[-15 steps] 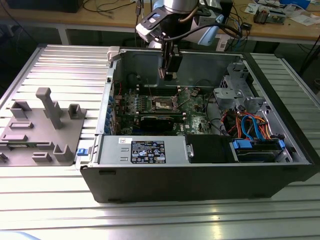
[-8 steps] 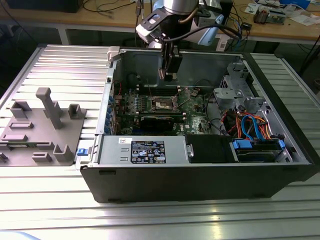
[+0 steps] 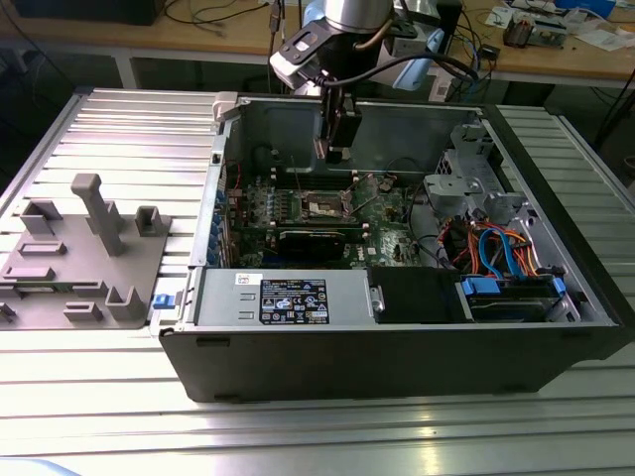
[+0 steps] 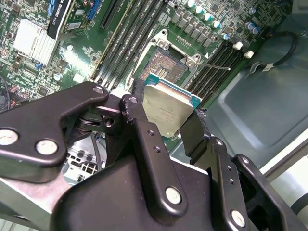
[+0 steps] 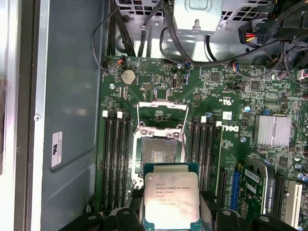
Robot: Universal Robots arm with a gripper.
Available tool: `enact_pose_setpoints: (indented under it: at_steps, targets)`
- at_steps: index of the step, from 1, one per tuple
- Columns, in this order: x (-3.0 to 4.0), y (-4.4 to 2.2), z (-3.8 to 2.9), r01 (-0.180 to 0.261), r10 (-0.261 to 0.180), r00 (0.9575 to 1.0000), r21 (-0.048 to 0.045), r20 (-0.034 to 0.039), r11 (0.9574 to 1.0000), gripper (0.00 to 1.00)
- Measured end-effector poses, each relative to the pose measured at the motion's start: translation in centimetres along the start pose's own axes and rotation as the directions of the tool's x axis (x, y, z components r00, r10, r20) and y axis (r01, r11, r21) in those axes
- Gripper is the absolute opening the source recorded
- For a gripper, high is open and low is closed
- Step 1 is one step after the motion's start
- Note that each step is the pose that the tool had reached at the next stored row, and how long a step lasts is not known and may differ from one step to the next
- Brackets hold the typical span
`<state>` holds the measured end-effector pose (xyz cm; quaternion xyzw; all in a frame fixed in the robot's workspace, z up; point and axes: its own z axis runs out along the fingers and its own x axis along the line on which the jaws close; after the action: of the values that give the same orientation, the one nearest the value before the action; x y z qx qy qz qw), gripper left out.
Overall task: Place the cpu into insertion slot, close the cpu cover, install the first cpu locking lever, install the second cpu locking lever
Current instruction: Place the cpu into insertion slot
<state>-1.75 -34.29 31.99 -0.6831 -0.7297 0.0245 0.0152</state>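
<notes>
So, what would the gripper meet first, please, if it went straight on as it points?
Most likely the open insertion slot below it, the held cpu touching first; exact alignment and depth are unclear.

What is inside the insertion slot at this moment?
Nothing: the insertion slot shows bare contacts, no chip. The cpu sits gripped in the pincer, hiding one slot edge in the first wrist view.

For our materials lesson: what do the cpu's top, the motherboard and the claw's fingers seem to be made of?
The cpu top looks like smooth silver-grey metal, with a dull sheen. The motherboard looks like green lacquered laminate, glossy between components. The claw fingers look black, satin, probably painted or anodised metal, given their screws; plastic is possible.
</notes>
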Motion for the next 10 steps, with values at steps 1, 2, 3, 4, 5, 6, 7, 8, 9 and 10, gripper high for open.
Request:
enact_pose_setpoints:
  at_steps: [1, 2, 3, 4, 5, 6, 7, 8, 9, 10]
  targets:
    - [0.0, 0.0, 0.01, 0.0, 0.0, 1.0, 0.0, 0.0001, 1.0, 0.54]
    - [0.01, 0.0, 0.02, 0.0, 0.0, 1.0, 0.0001, 0.0002, 1.0, 0.54]
    - [0.02, 0.01, 0.03, 0.0, 0.0, 1.0, 0.0, 0.0001, 1.0, 0.54]
    - [0.04, 0.02, 0.04, 0.0, 0.0, 1.0, 0.0, 0.0, 1.0, 0.54]
    - [0.05, 0.02, 0.05, 0.0, 0.0, 1.0, 0.0001, 0.0001, 1.0, 0.54]
    - [0.07, 0.04, 0.05, 0.0, 0.0, 1.0, 0.0001, 0.0002, 1.0, 0.54]
    - [0.1, 0.05, 0.06, 0.0, 0.0, 1.0, 0.0001, 0.0003, 1.0, 0.54]
    - [0.12, 0.06, 0.06, 0.0, 0.0, 1.0, 0.0002, 0.0003, 1.0, 0.54]
    - [0.12, 0.06, 0.07, 0.0, 0.0, 1.0, 0.0001, 0.0002, 1.0, 0.54]
    - [0.13, 0.06, 0.08, 0.0, 0.0, 1.0, 0.0, 0.0001, 1.0, 0.54]
